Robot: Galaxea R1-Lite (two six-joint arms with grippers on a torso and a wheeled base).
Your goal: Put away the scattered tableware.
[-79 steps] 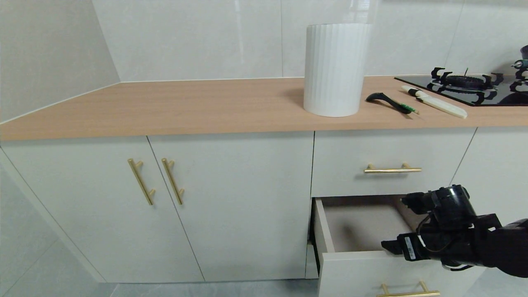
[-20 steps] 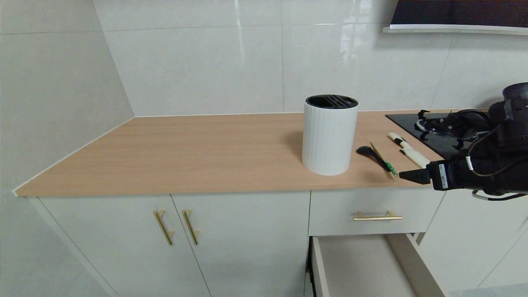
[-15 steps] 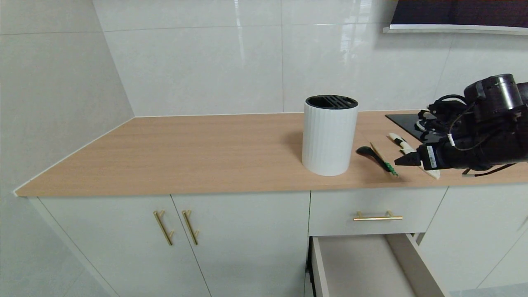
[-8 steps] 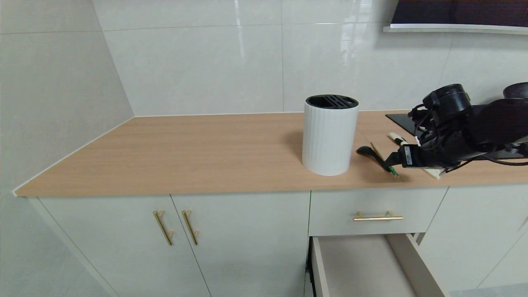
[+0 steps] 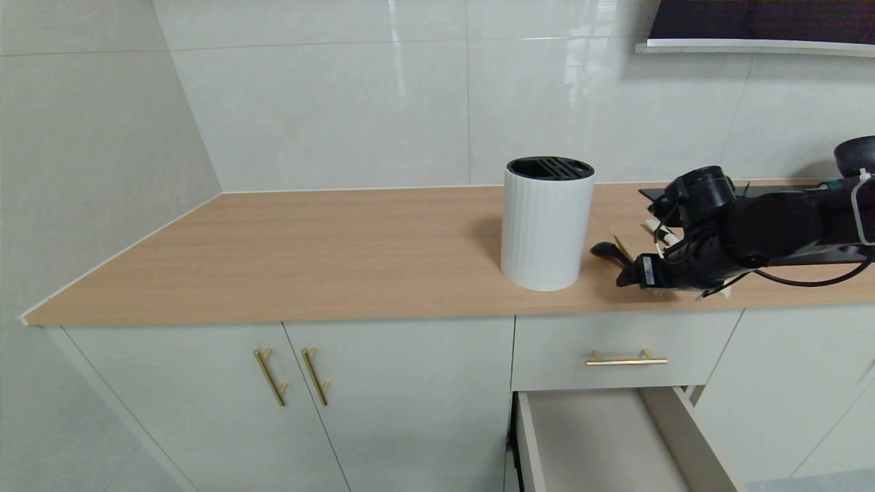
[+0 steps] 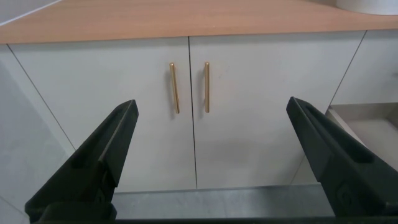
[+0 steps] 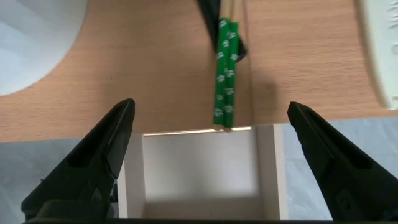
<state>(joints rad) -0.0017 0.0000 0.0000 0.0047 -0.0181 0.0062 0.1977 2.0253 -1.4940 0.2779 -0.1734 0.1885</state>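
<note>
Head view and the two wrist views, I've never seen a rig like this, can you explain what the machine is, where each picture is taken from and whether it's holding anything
It is a two-armed wheeled robot. The wide picture comes from a camera on its head, the other two from cameras on its wrists; the black prongs are each hand's fingers. The right hand is open, right by green-ended chopsticks on the wooden counter, near a black spoon, a pale knife and a white ribbed holder. The left hand, open, faces cupboard doors. Nothing is held.

Left end effector (image 6: 211, 104) spread before cabinet doors (image 6: 261, 81).
</note>
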